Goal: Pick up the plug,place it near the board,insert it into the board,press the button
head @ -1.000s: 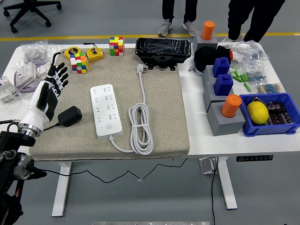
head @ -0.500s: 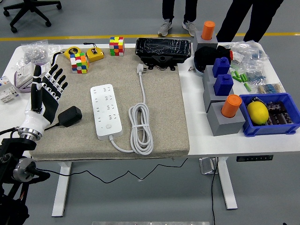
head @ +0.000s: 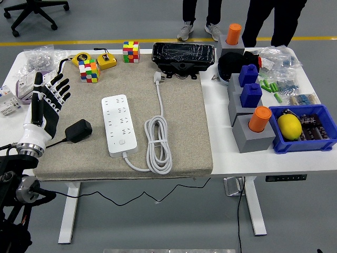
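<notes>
Your left hand [head: 46,103]: fingers spread, holding nothing, above the mat's left edge | plug [head: 78,130] lies on the mat at its 4 o'clock | power strip [head: 119,125] right of plug, apart

One cam, head view: high on robot's side, looking fwd/down over white table [head: 221,158].
</notes>
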Controlling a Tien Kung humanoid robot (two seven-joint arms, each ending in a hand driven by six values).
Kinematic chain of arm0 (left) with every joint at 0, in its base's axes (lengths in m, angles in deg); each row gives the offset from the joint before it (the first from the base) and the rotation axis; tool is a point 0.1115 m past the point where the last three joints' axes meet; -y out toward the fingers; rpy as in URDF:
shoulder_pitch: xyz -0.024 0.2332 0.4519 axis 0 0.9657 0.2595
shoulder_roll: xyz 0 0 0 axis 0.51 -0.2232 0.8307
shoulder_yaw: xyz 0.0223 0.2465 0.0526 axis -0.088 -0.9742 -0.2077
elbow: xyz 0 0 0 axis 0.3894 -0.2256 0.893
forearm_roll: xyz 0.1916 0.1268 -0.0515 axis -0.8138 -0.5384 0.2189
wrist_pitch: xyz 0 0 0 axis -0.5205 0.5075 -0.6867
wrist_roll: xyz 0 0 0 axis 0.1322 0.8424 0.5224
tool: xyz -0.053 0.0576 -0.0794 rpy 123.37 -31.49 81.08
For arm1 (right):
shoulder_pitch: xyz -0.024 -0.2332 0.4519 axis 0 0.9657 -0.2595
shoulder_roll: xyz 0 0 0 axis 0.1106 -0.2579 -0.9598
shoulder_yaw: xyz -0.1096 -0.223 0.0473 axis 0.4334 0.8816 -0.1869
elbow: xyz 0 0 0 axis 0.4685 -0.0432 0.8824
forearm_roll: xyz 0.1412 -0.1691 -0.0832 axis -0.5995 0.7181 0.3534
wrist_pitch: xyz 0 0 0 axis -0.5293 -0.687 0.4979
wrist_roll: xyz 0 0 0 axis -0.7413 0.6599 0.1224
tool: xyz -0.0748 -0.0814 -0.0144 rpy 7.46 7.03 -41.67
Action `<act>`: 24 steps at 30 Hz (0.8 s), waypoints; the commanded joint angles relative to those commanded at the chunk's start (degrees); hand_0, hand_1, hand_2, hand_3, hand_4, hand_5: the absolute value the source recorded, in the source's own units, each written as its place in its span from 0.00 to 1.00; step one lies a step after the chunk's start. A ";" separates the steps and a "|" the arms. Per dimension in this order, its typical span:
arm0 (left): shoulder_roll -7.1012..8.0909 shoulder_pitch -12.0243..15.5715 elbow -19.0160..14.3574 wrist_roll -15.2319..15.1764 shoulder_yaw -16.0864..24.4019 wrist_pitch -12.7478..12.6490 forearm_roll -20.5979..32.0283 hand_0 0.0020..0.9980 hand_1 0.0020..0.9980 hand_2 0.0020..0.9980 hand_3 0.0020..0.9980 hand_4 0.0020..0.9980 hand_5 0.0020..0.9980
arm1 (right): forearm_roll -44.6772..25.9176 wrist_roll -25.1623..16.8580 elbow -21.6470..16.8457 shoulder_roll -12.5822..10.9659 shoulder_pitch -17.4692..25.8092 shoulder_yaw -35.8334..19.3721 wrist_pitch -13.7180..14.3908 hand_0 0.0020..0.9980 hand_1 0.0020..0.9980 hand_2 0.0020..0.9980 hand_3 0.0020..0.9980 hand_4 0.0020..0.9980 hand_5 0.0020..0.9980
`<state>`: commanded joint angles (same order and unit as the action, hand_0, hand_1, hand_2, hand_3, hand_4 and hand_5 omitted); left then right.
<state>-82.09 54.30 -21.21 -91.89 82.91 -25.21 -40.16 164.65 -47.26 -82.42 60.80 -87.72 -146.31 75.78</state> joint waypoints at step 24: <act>0.28 0.38 -0.27 -1.54 -0.27 -3.74 -0.11 0.76 0.74 0.74 0.78 1.00 1.00 | -0.19 0.22 0.00 -0.02 0.44 0.36 0.19 0.80 0.72 0.72 0.76 1.00 1.00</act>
<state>-81.81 54.68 -21.48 -93.43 82.64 -28.95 -40.27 164.47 -47.04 -82.42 60.78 -87.28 -145.95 75.97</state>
